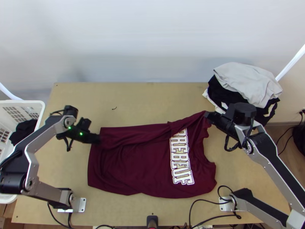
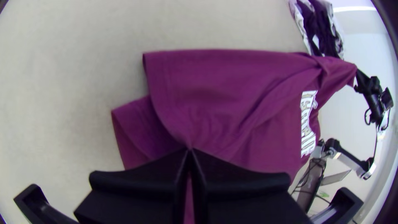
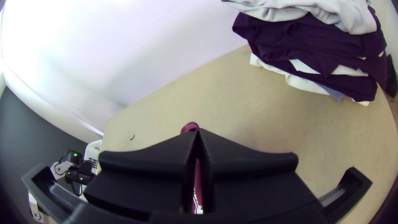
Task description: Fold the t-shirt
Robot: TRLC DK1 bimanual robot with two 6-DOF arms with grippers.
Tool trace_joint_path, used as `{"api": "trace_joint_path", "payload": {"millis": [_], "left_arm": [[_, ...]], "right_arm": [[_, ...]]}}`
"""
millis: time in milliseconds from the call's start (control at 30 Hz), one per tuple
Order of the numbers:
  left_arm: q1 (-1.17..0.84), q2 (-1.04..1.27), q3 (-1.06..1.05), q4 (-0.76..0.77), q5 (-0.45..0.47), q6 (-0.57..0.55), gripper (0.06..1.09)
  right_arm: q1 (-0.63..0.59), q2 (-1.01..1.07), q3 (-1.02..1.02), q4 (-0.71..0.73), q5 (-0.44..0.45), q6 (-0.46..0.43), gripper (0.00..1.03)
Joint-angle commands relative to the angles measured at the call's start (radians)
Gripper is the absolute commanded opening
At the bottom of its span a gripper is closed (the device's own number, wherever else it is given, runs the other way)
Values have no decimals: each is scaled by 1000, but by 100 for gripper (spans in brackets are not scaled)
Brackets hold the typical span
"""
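Left gripper [image 1: 97, 140]: closed on the t-shirt [image 1: 133, 168] near its hem. Shirt lies print up on the table [image 1: 145, 99], far side partly turned over the front. Right gripper [image 1: 208, 115]: clamped on the shoulder end, beside the clothes pile [image 1: 248, 84]. The 2 grips, 1 per end, presumably keep that side taut for a lengthwise fold.

Left arm [image 1: 45, 191]: base [image 1: 71, 200] at lower left, elbow [image 1: 29, 184] bent outward, forearm [image 1: 45, 134] angled up to the wrist [image 1: 69, 121], where green lights [image 1: 81, 134] glow. Left gripper [image 1: 97, 140] points inward, jaws closed, tips meeting.

Right arm [image 1: 276, 168]: base at lower right, elbow swung outward, long link slanting back up and inward. Right gripper [image 1: 207, 114] also points inward, jaws closed, tips together; sits higher in the top view than the left.
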Motion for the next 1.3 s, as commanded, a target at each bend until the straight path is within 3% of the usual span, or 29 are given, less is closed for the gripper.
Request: {"api": "trace_joint_path", "payload": {"millis": [0, 233, 433, 600, 733, 933, 1100, 1267], "left_arm": [[20, -86, 156, 0, 6, -138, 10], [29, -124, 494, -2, -74, -354, 10], [31, -100, 702, 18, -160, -434, 10], [28, -87, 796, 175, -233, -488, 10], [5, -75, 844, 373, -376, -492, 10], [-53, -46, 1043, 477, -577, -454, 10], [-104, -149, 1077, 549, -715, -359, 10], [-119, -308, 1068, 548, -767, -321, 10]], "right_arm": [[-15, -23, 70, -11, 11, -8, 3], [-39, 37, 241, -29, 40, -105, 3], [-136, 201, 523, -87, 40, -235, 3], [-165, 362, 771, -109, 46, -329, 3], [-168, 493, 991, -78, 80, -413, 3], [-113, 525, 1135, 210, 207, -571, 3], [-82, 408, 1224, 267, 230, -573, 3], [-32, 170, 1173, 241, 229, -570, 3]]}}
